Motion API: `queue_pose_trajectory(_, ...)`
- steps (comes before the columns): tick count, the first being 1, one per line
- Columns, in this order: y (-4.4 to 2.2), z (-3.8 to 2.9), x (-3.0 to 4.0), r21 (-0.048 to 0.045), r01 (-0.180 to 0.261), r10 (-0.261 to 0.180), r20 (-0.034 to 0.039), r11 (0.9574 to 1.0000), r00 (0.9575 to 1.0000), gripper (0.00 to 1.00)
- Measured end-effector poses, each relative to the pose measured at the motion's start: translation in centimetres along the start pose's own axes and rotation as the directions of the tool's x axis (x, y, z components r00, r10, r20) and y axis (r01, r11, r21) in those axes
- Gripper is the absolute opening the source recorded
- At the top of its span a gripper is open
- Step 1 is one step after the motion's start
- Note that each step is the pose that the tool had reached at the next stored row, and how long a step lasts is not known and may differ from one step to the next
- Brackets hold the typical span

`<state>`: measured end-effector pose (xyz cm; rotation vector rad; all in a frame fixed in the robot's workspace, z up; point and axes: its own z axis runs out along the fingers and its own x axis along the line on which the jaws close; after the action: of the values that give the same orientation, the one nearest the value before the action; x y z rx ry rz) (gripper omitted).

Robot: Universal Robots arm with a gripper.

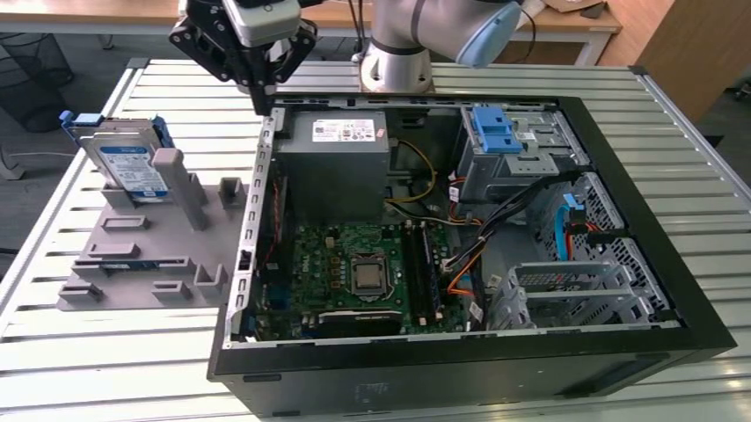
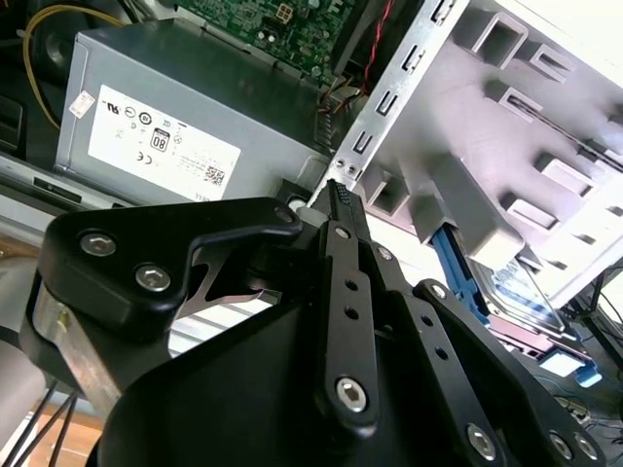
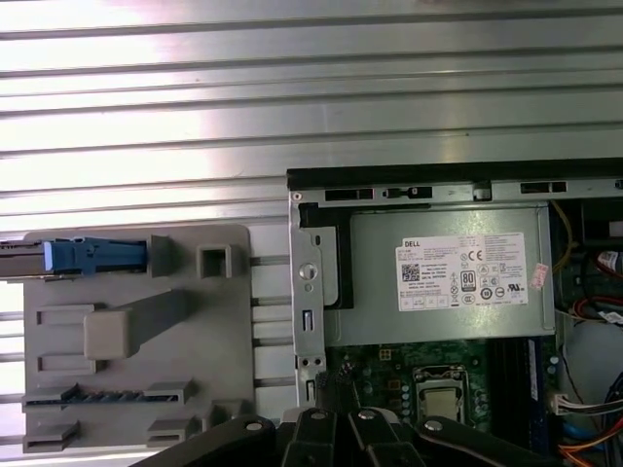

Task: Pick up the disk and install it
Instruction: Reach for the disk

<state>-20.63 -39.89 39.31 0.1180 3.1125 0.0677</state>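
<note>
The disk (image 1: 123, 163), a silver drive with a white-and-blue label in a blue carrier, stands on edge in the grey fixture (image 1: 153, 255) at the exterior view's left. The first wrist view shows its blue carrier edge (image 3: 92, 256). In the second wrist view part of the disk (image 2: 521, 292) shows behind the fixture. My gripper (image 1: 260, 104) hangs above the case's back corner, off to the disk's right in the exterior view. Its black fingers (image 2: 338, 209) are shut together with nothing between them, pointing down beside the case wall.
The open computer case (image 1: 657, 290) lies on a slatted metal table (image 1: 118, 352). Inside are a grey power supply (image 1: 334, 154), the motherboard (image 1: 352, 272), a drive bay with a blue latch (image 1: 493, 132), cables and a metal cage (image 1: 575, 290). The arm's base (image 1: 393, 66) stands behind the case.
</note>
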Motion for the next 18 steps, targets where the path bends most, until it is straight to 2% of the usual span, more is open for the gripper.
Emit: queue_pose_trajectory(18, -0.04, -0.01, 0.55, 0.0001, 0.0, 0.0, -0.0001, 1.0, 1.0, 0.11)
